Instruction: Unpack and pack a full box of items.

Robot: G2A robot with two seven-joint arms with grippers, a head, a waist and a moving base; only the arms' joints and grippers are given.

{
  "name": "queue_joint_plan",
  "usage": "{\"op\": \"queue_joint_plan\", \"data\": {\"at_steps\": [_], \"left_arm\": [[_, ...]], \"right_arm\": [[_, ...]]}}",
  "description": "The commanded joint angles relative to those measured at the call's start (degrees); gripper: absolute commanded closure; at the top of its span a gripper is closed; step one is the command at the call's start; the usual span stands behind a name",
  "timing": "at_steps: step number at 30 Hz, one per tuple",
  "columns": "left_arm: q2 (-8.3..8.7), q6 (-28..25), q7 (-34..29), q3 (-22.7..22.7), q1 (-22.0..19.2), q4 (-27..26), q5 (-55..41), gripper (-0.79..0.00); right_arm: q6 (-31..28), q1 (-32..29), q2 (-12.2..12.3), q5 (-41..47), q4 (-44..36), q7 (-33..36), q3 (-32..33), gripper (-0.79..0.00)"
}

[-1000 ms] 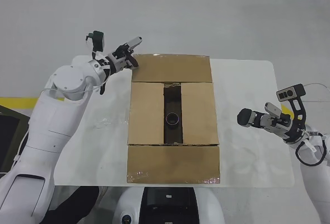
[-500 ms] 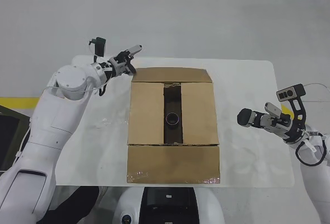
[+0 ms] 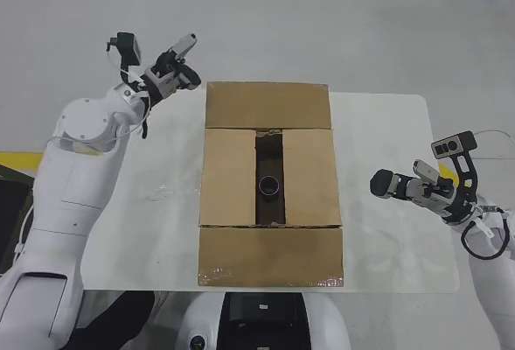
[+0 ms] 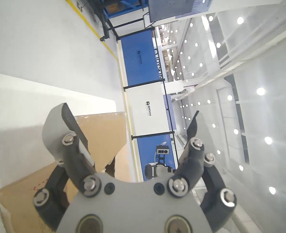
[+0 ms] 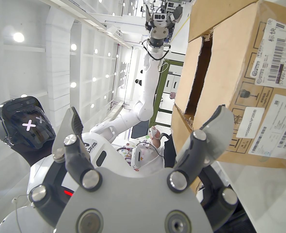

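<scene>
Top view: box (image 3: 231,175), flaps ajar, dark round item (image 3: 268,185) inside.
Left gripper (image 4: 130,111) and right gripper (image 5: 145,111) spread wide, empty.

- The top view is bright and even: soft light falls from above onto the white table (image 3: 388,175), and the box (image 3: 309,175) throws hardly any shadow around it.
- The gap (image 3: 270,153) between the box's flaps is dark, its inside barely lit.
- In the left wrist view, round ceiling lamps (image 4: 260,90) burn out to white spots with haloes, and a soft grey shadow lies on the table next to the box.
- In the right wrist view the lamps glare again, and straight lines bow toward the edges.
</scene>
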Motion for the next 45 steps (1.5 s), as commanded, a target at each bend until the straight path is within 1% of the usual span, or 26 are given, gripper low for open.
{"op": "queue_joint_plan", "data": {"at_steps": [1, 5, 9, 12, 15, 20, 26, 30, 45], "left_arm": [[0.62, -0.91, -1.74, -2.42, 2.06, -2.44, -0.55, -0.785], [1.83, -1.24, -4.85, -6.81, 6.99, -6.53, -1.01, -0.785], [2.90, -3.76, -9.20, -10.98, 12.28, -9.68, -1.85, -0.785], [3.64, -6.42, -13.22, -14.06, 15.36, -9.76, -2.48, -0.785], [4.27, -8.65, -17.14, -16.40, 17.04, -8.01, -2.78, -0.785], [5.05, -10.92, -22.78, -18.97, 17.79, -5.30, -3.79, -0.785], [5.64, -12.30, -26.44, -20.28, 18.25, -2.36, -4.32, -0.785], [5.85, -12.72, -25.51, -20.30, 17.88, -0.45, -2.96, -0.785], [5.85, -12.72, -25.51, -20.30, 17.88, -0.45, -2.96, -0.785]], "right_arm": [[0.00, 0.00, 0.00, 0.00, 0.00, 0.00, 0.00, -0.785], [0.00, 0.00, 0.00, 0.00, 0.00, 0.00, 0.00, -0.785], [0.00, 0.00, 0.00, 0.00, 0.00, 0.00, 0.00, -0.785], [0.00, 0.00, 0.00, 0.00, 0.00, 0.00, 0.00, -0.785], [0.00, 0.00, 0.00, 0.00, 0.00, 0.00, 0.00, -0.785], [0.00, 0.00, 0.00, 0.00, 0.00, 0.00, 0.00, -0.785], [0.00, 0.00, 0.00, 0.00, 0.00, 0.00, 0.00, -0.785], [0.00, 0.00, 0.00, 0.00, 0.00, 0.00, 0.00, -0.785], [0.00, 0.00, 0.00, 0.00, 0.00, 0.00, 0.00, -0.785]]}}
